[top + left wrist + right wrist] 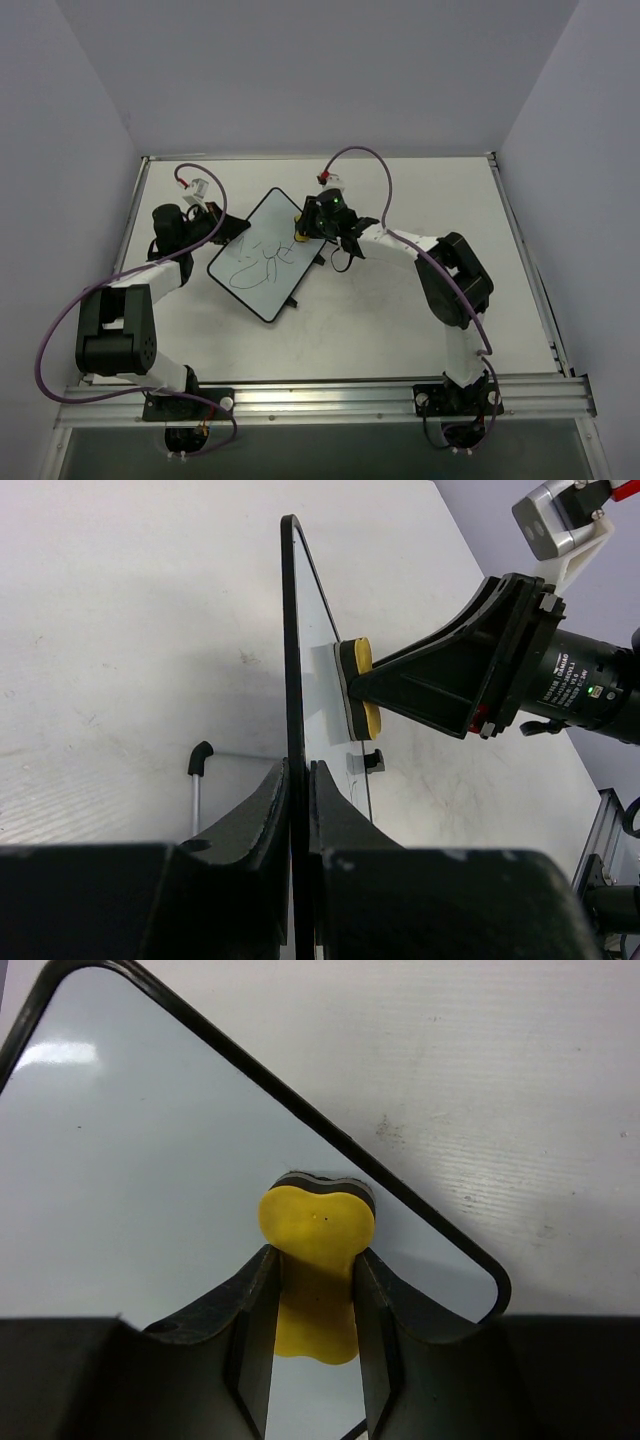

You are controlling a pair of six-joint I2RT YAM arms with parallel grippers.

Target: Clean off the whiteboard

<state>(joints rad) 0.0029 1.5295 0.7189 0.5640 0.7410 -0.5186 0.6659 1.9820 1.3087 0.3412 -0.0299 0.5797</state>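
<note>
In the top view, the left gripper sits at the 10 o'clock edge of the whiteboard, its fingers clenched on the thin black frame. The whiteboard rests on the table left of centre, its long axis running from 1 to 7 o'clock, with dark scribbles on its lower half. At its 2 o'clock edge the right gripper grasps a yellow eraser, which is pressed against the white surface.
</note>
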